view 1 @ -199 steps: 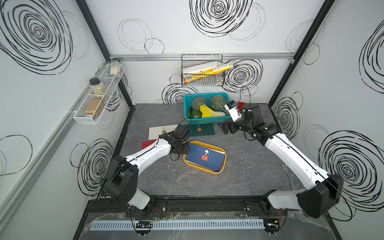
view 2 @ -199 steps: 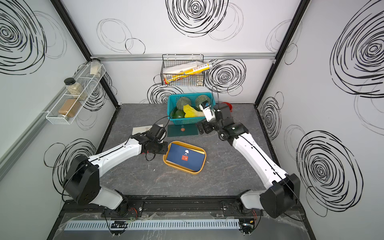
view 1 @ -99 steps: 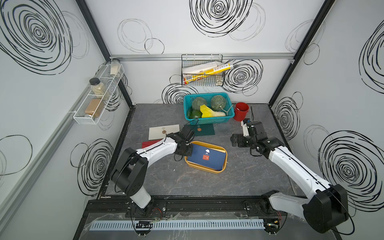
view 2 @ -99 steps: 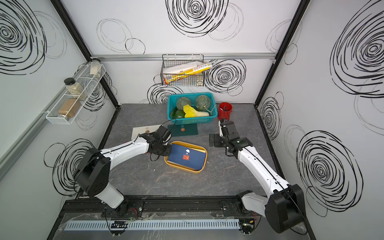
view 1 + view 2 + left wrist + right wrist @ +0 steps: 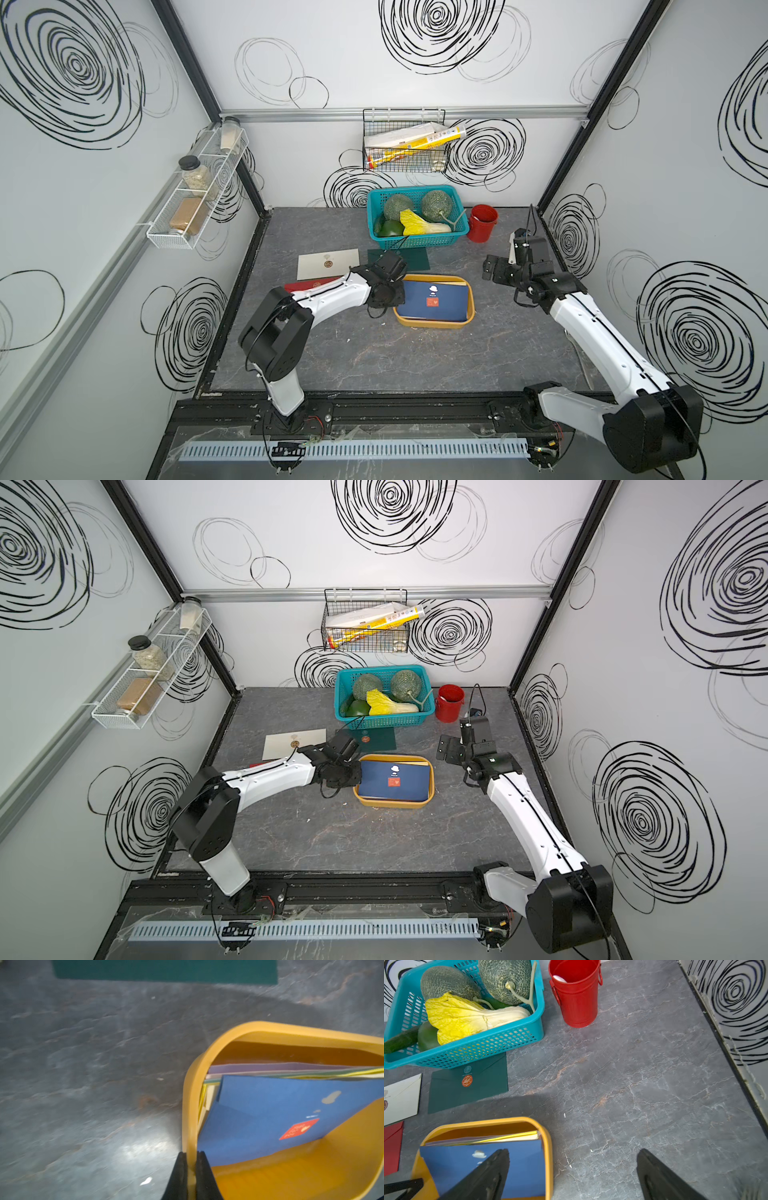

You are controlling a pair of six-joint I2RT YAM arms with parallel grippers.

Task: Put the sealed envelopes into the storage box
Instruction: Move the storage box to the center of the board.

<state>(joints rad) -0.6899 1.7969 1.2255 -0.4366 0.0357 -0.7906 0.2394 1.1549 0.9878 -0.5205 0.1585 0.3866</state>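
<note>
Envelopes (image 5: 483, 1139) sit stacked in the box (image 5: 432, 323), which stands at the centre of the frame in both top views. The navy envelope (image 5: 436, 300) is uppermost, with lilac and yellow edges showing beneath it. Three more lie flat on the bench (image 5: 374, 357). The white envelope (image 5: 326, 266) is left of centre. The green envelope (image 5: 417, 259) is just above the box in the frame, close against the front of the basket (image 5: 415, 243). The red envelope (image 5: 303, 286) is left of the box, mostly hidden by the left arm. The left pincer (image 5: 191, 1155) is nipped tight on the box's wall at its frame-left end, one finger inside and one outside. The right pincer (image 5: 574, 1151) is spread wide and empty, hovering over bare bench right of the box. Being paper, these are probably very light, thin and easily bent, and lying flat they offer no raised edge to grip. A corner or long edge looks like the best hold, perhaps after pressing down and sliding so that the paper bows up. The round seals seem brittle and are best left untouched. Smooth paper may skid over the pile, and the plastic box may shift unless held.
</note>
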